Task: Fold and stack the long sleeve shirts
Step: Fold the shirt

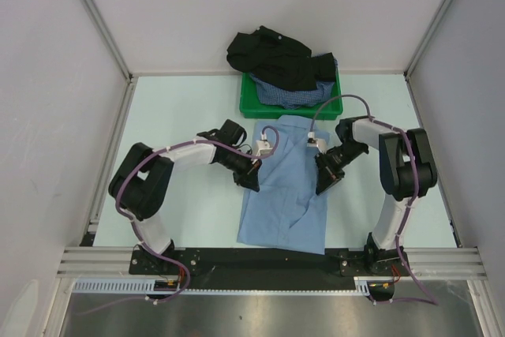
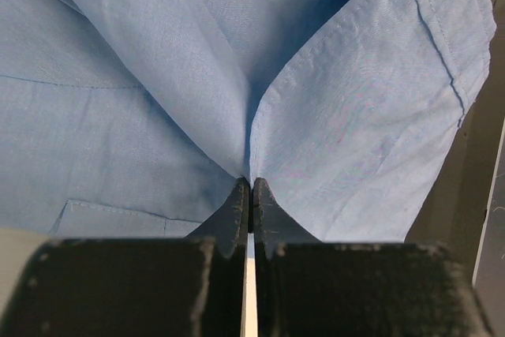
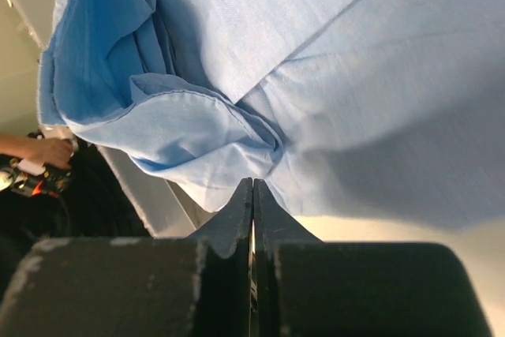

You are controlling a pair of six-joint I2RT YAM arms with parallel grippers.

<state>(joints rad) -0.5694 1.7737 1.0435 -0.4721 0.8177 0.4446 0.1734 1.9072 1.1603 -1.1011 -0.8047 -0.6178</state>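
Your left gripper (image 2: 251, 183) was clamped shut on a fold at the left edge of the light blue shirt (image 1: 284, 195). Your right gripper (image 3: 252, 183) pinched bunched cloth at its right edge. That shirt lay on the table (image 1: 189, 116) between the arms, with the black shirt (image 1: 272, 57) and checked shirt (image 1: 288, 96) heaped in the green tray (image 1: 248, 106) behind. You looked to be starting a fold; next, open both grippers and let go of the cloth.

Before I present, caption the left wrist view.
Left gripper shut on a pinched fold of the light blue shirt.
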